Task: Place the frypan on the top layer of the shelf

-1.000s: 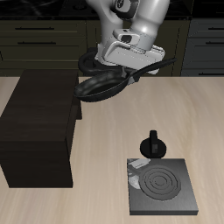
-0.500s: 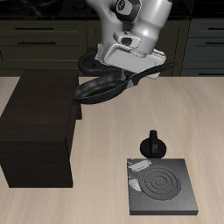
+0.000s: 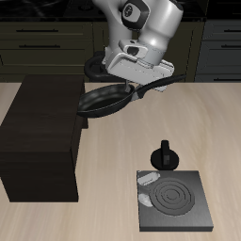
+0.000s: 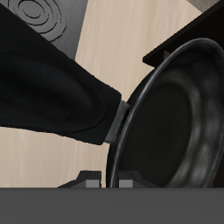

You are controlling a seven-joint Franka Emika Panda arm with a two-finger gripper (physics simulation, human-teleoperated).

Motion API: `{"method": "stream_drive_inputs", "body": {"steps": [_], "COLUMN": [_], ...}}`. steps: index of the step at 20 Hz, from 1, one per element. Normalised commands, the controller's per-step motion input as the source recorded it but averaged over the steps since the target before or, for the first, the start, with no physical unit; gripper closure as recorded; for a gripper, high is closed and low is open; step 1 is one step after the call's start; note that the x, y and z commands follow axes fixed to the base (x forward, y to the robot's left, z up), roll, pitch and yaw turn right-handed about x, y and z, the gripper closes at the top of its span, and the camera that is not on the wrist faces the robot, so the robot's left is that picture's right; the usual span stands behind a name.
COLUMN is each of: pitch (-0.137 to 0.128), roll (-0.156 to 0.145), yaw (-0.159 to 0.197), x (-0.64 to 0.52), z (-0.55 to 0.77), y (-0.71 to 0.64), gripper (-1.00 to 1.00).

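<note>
— Pale wood surface [image 3: 122, 141], dark cabinet fronts behind. Where's the frypan [image 3: 104, 99]?

— Airborne, tilted, pan body beside the shelf's [image 3: 42, 141] edge nearest the arm. Handle runs back under the claw [image 3: 141, 83].

— Claw state?

— Clamped on the frypan rim; wrist view shows the black handle [image 4: 61, 96] meeting the glossy rim [image 4: 131, 131] right at the fingers.

— Anything else around?

— Square stove plate [image 3: 174, 200] with spiral rings near the front edge, a small black object [image 3: 166, 156] just behind it. Both well apart from the frypan.
</note>
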Motion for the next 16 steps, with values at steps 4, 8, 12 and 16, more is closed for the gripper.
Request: {"method": "stream_drive_inputs", "body": {"steps": [4, 8, 12, 16], "pitch": [-0.048, -0.002, 0.006, 0.018], "roll": [0.01, -0.006, -0.046, -0.053], "yaw": [0.018, 0.028, -0.016, 0.005], "x": [-0.09, 0.09, 0.17, 0.19], "z": [0.1, 0.04, -0.01, -0.11], "y": [0.07, -0.01, -0.18, -0.25], "gripper": [1.0, 1.0, 1.0, 1.0]}}
